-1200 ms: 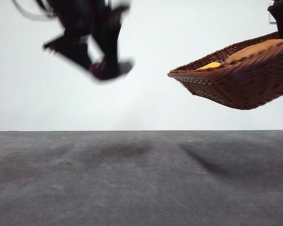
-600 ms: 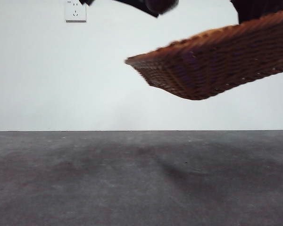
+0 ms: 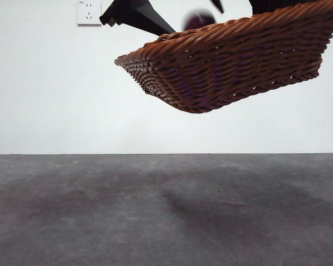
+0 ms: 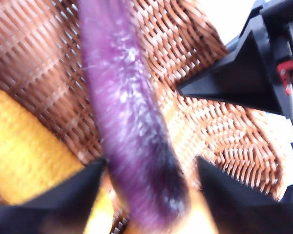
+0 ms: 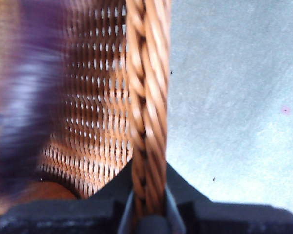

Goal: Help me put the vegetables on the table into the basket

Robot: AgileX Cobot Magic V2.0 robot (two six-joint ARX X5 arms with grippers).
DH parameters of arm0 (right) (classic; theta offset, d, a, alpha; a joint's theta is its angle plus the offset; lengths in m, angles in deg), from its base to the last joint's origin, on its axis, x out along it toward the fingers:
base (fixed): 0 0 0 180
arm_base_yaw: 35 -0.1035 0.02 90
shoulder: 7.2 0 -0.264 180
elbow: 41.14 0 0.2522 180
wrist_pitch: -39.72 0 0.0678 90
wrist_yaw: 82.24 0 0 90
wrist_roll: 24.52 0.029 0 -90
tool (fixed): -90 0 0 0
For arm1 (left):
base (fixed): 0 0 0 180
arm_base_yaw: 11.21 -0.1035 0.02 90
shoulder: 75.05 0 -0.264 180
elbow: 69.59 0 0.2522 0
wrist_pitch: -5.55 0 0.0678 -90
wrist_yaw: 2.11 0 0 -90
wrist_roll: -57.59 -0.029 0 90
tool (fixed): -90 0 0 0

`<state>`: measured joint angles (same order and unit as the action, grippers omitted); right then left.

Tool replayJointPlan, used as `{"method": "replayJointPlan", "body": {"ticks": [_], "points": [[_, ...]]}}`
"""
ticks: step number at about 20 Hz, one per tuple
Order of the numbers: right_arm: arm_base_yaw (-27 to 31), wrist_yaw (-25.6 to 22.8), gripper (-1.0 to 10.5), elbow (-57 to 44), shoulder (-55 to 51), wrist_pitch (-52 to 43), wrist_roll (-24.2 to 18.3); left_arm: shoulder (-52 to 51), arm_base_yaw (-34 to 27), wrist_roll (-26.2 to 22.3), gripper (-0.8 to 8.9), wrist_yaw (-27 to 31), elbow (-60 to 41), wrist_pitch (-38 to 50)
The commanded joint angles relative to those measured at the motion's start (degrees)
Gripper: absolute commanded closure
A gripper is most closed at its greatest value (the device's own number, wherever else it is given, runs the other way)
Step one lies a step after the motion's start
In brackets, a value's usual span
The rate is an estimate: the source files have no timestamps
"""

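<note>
woven wicker basket point(image 3: 227, 66) — r gripper point(image 5: 147, 214) clamped

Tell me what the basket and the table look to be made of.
The basket looks like woven wicker, reddish-brown with a slight sheen: interlaced strands and a braided rim show, clamped between the right gripper jaws. The table looks like a matte, rough, dark grey surface, mottled; whether stone, concrete or a coating cannot be told.

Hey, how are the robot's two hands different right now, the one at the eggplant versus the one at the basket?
The left hand has its jaws spread wide either side of the purple eggplant, not pinching it; the right hand is shut on the basket at its braided rim. The left hand hangs over the basket's inside; the right hand sits at its edge, holding it above the table. Both are black.
</note>
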<state>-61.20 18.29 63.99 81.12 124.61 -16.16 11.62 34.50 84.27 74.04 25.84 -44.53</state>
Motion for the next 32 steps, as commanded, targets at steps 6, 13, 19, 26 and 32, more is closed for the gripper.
{"method": "replayJointPlan", "body": {"ticks": [6, 13, 19, 26, 32], "points": [[1.95, -0.7, 9.6, -0.31, -0.28, -0.85, 0.42, -5.68, -0.52, -6.12, 4.09, 1.9, -0.24, 2.12], [11.76, 0.72, 9.6, -0.31, 5.55, -1.77, -3.65, -21.68, -0.52, -20.68, 8.21, 11.82, -0.24, -17.92], [19.61, 7.74, 9.6, -0.31, 13.9, -6.75, -7.63, -25.68, -0.52, -21.97, 8.21, 21.59, -0.24, -35.47], [24.76, 12.26, 9.6, -0.31, 23.43, -12.24, -11.72, -32.17, -0.5, -18.64, 8.2, 21.33, -0.26, -39.19], [26.34, 15.63, 9.6, -0.31, 28.94, -17.22, -11.58, -37.55, -0.5, -14.67, 8.21, 21.18, -0.26, -39.19]]}}
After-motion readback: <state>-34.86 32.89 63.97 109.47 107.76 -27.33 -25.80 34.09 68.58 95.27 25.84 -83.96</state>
